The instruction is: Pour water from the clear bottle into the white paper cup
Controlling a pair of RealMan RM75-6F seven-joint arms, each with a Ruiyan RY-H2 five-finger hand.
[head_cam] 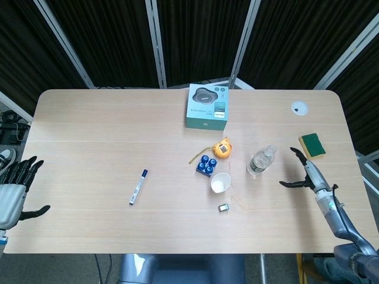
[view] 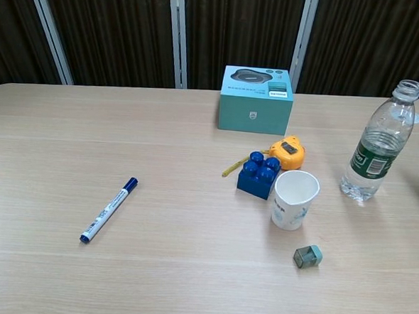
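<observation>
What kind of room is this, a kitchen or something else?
Probably a lab or test booth, not a kitchen: black curtains on metal frames surround a plain wooden table scattered with unrelated items, like a marker and toy block.

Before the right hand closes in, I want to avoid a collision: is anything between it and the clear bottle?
Nothing visible. The right hand is open beside the clear bottle, with only bare table between them; the sponge lies behind the hand.

Marker (view: 109, 209), box (view: 256, 99), blue brick (view: 259, 173)
</observation>
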